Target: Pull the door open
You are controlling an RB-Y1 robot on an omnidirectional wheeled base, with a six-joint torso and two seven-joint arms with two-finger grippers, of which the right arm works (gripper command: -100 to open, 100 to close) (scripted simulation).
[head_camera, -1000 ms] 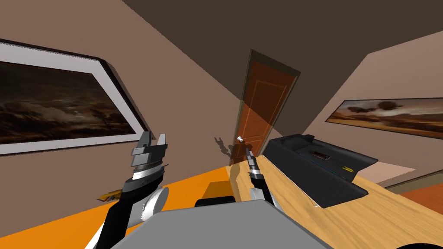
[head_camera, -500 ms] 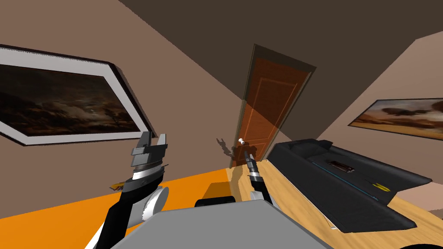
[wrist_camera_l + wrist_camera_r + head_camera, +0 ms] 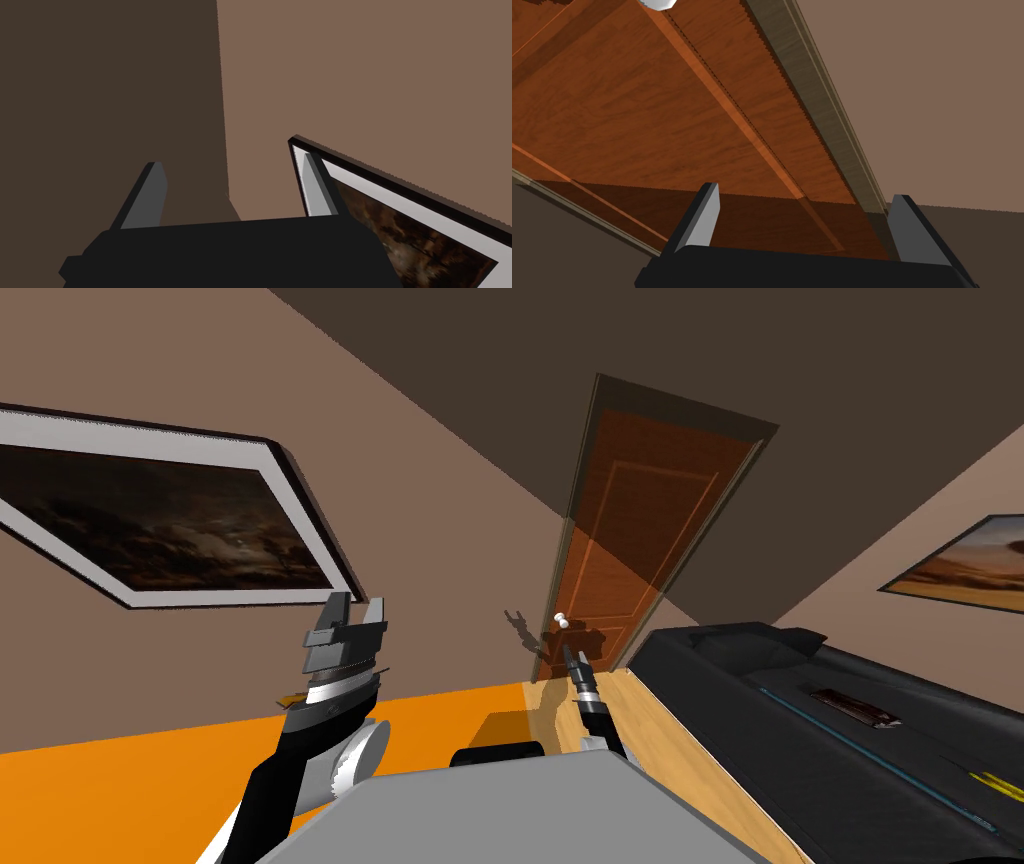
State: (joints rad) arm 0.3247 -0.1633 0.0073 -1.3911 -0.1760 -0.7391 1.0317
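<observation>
At the far left a dark framed landscape (image 3: 170, 528) hangs on the brown wall. My left arm is raised beside the chest, above the orange floor (image 3: 130, 778). The left jaws are spread wide, with nothing between the fingers (image 3: 147, 195).

Past the middle, the reddish-brown wooden door (image 3: 640, 518) stands in its grey-brown frame (image 3: 817, 100) and looks shut. Its white knob (image 3: 561, 620) sits by the door's left edge.

My right arm reaches toward the door. The right jaws are also spread and grip nothing. Their fingers (image 3: 704, 215) point at the door panel, and the knob is ahead of the tips, apart from them.

To the right of the door a black sofa (image 3: 800, 718) stands on light wood flooring (image 3: 660, 738). A second landscape (image 3: 960, 568) hangs on the wall beyond.
</observation>
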